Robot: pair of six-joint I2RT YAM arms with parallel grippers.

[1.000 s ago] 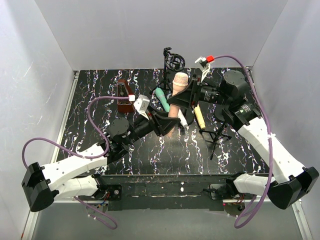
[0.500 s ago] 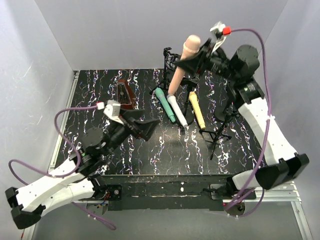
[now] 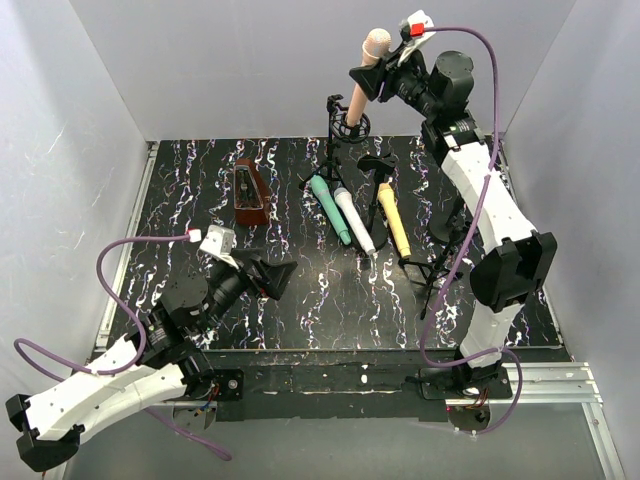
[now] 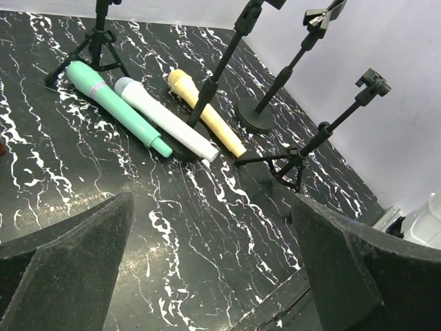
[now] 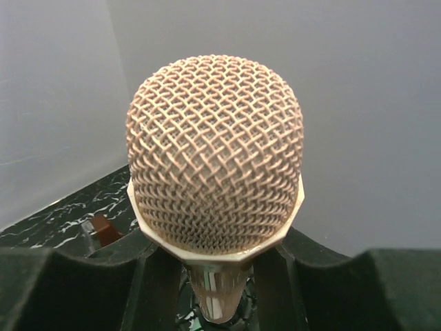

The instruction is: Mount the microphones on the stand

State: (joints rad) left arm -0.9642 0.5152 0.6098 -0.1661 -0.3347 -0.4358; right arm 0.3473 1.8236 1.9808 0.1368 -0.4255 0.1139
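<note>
The left tool (image 3: 273,276) has let go and drawn back toward the surface's near-left corner, jaws wide, leaving the peach-pink microphone (image 3: 374,46) clamped in the right tool (image 3: 368,78) alone, raised high over the far edge above a stand (image 3: 346,126), probably ready for seating.

Four microphones (image 4: 167,121), four stands (image 4: 219,65) (one metronome (image 3: 248,192))

You get bright, even light from overhead, with faint, soft shadows on the table (image 3: 330,300) and no glare. In the right wrist view the peach-pink microphone (image 5: 215,158) mesh is sharp and the wall (image 5: 358,83) hazy. In the left wrist view the fingers (image 4: 69,269) are dark and blurred
</note>
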